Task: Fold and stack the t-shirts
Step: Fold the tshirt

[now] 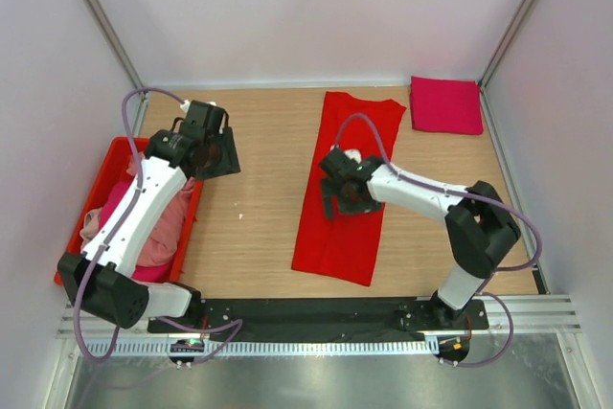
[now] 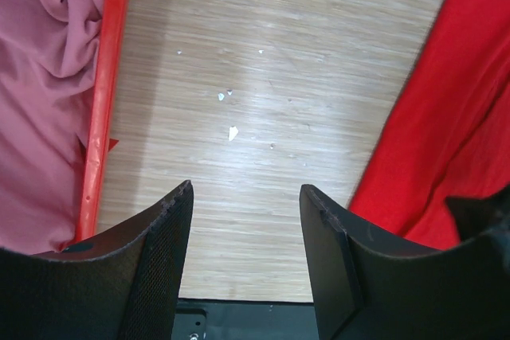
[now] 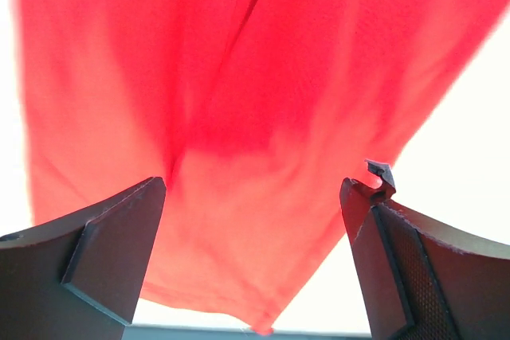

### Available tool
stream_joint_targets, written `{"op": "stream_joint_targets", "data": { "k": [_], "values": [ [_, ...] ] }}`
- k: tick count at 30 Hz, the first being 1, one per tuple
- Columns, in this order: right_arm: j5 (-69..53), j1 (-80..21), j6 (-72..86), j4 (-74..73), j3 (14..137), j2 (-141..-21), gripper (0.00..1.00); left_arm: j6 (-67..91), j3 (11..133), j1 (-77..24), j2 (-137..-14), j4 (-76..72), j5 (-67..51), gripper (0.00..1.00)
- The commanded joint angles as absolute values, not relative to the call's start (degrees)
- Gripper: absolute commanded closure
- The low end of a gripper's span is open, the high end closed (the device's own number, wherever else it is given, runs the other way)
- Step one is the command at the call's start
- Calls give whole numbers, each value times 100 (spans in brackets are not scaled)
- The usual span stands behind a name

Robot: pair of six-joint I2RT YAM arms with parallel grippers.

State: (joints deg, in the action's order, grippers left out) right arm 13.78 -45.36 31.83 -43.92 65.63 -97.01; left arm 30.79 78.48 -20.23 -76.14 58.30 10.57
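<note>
**A:** Note the position of the red t-shirt (image 1: 335, 241).

**B:** It lies flat on the table (image 1: 249, 227), right of centre, narrowed to a long strip. The long axis runs from the far edge toward the arms, with the near end leaning a little left.

**A:** Where is it relative to the claws?

**B:** The right gripper (image 3: 253, 185) hangs directly over the strip's middle, and red cloth fills its wrist view. The jaws stand wide apart with nothing between them. The left gripper (image 2: 247, 189) is over bare wood just beside the bin (image 1: 189, 237). Its jaws are also parted and empty. The strip lies off to its right, well apart from it.

**A:** So which arm is nearer?

**B:** The right, clearly. My judgement is that the next fold goes crosswise, bringing one short end toward the other, and the right arm is placed for that.

**A:** What else is around it?

**B:** A folded magenta shirt (image 1: 446, 104) sits at the far right corner. Crumpled pink shirts (image 1: 168, 227) fill the bin.

**A:** Any brands, labels or print?

**B:** None legible in any view.
</note>
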Motion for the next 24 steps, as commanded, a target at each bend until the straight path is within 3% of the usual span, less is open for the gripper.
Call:
{"op": "stream_joint_targets", "data": {
  "k": [1, 14, 24],
  "values": [
    [1723, -3684, 3225, -4070, 7398, -9456, 0, 2988, 7910, -2004, -7664, 5537, 801, 42],
    [1819, -2329, 2593, -4833, 12968, -13384, 0, 2918, 7664, -2004, -7743, 5397, 431, 42],
    [2048, -2382, 2101, -4280, 13130, -14439, 6, 2733, 7488, -2004, -7980, 5256, 527, 42]
  ]
}}
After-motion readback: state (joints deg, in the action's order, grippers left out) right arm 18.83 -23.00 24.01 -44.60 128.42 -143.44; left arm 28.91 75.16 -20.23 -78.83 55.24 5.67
